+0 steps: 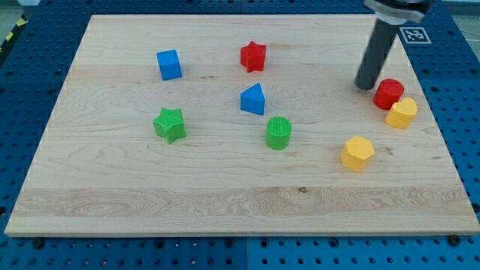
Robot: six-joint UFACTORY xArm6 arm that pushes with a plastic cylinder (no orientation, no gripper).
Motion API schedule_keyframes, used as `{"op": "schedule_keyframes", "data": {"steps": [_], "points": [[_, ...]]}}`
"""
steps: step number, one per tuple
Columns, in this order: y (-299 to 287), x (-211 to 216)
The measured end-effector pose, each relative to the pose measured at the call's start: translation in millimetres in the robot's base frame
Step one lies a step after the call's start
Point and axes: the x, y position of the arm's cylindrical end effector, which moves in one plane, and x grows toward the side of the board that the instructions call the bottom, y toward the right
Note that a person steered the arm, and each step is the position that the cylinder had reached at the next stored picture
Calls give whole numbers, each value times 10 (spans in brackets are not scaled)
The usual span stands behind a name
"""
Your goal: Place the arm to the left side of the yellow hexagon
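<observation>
A yellow hexagon [357, 153] lies at the view's lower right of the wooden board [112, 187]. A second yellow block [402, 112], heart-shaped, sits up and to the right of it, touching a red cylinder [388, 93]. My tip [366, 85] stands on the board just left of the red cylinder. It is well above the yellow hexagon in the view and apart from it. The dark rod rises from the tip towards the view's top right.
A red star [253, 56] and a blue cube [169, 64] lie near the view's top. A blue triangular block [253, 99] and a green cylinder [278, 133] sit mid-board. A green star [170, 124] lies at the left. The board's right edge is close to the yellow blocks.
</observation>
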Motion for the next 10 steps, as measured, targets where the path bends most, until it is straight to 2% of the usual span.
{"op": "schedule_keyframes", "data": {"steps": [2,3,7,10], "points": [[-1,23],[-357,239],[-537,301],[-905,443]]}}
